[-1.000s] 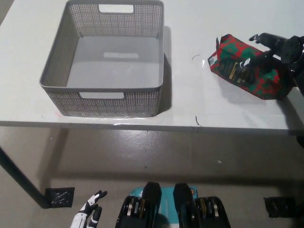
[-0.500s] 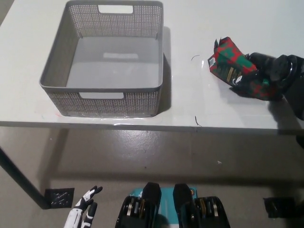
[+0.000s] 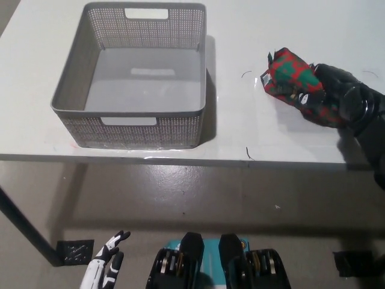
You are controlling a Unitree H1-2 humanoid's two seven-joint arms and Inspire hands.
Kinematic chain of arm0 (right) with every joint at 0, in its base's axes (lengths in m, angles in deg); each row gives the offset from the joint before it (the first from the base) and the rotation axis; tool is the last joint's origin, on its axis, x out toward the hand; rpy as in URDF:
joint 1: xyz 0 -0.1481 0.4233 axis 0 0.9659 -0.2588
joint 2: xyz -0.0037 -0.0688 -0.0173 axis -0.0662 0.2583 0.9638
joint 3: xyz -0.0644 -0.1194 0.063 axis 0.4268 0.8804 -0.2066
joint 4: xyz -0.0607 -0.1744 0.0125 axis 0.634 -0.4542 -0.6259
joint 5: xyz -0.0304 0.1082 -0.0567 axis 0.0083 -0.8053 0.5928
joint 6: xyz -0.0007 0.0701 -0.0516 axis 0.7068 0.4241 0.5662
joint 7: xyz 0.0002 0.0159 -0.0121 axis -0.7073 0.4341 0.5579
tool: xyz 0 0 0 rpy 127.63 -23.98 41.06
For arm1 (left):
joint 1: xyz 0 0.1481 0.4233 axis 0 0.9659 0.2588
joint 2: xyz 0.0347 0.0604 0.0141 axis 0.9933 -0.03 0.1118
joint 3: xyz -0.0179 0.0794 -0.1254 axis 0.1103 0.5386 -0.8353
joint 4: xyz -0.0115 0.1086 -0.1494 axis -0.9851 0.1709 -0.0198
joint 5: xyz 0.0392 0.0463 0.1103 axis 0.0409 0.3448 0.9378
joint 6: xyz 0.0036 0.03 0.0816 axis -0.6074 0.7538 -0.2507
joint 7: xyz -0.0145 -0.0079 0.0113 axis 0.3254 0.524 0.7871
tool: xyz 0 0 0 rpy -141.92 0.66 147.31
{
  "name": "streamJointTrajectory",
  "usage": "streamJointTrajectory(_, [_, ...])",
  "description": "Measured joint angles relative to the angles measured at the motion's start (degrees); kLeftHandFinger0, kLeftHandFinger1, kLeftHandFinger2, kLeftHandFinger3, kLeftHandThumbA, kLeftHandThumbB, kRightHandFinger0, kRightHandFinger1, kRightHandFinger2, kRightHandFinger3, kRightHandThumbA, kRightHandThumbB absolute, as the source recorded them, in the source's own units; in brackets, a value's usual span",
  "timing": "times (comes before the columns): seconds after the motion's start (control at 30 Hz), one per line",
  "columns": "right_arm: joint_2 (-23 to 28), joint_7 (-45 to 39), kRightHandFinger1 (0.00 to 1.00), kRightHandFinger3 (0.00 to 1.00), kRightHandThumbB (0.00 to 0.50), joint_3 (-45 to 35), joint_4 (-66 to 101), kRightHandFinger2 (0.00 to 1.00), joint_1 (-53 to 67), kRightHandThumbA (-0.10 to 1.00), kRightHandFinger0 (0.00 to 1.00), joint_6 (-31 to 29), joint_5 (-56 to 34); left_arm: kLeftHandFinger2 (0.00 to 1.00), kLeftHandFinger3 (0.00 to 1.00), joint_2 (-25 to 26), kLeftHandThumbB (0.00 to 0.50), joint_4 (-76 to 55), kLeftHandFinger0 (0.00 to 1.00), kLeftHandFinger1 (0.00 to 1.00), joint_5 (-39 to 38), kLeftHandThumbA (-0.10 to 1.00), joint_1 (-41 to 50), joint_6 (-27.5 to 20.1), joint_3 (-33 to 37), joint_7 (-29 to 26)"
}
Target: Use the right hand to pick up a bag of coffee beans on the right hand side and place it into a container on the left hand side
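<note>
A red and green coffee bean bag lies on the right side of the white table. My black right hand is wrapped around the bag's right part, fingers closed on it; the bag looks slightly tilted, its left end showing. The grey mesh basket stands empty on the table's left, well apart from the bag. My white left hand hangs low at the bottom left, below the table, fingers apart and holding nothing.
The table's front edge runs across the middle of the picture, with grey floor below it. A bare strip of table separates basket and bag. A dark table leg slants at the lower left.
My right hand came down from above the bag and closed around its right part. The bag has turned and shifted slightly left. My left hand barely moved.
</note>
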Motion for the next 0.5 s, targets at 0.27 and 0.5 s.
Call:
streamJointTrajectory(0.27, [-0.8,7.6,0.66,1.00,0.125,-3.0,-0.4,0.92,0.1,-0.10,0.14,-3.0,-0.2,1.00,1.00,0.0,0.221,0.0,1.00,1.00,0.0,1.00,0.0,0.0,0.1,0.0])
streamJointTrajectory(0.5, [-1.3,11.0,0.62,0.98,0.132,-5.8,3.2,0.90,-1.2,-0.10,0.13,-4.4,-0.4,1.00,1.00,0.1,0.209,0.0,1.00,1.00,0.2,1.00,0.1,-0.1,0.3,0.0])
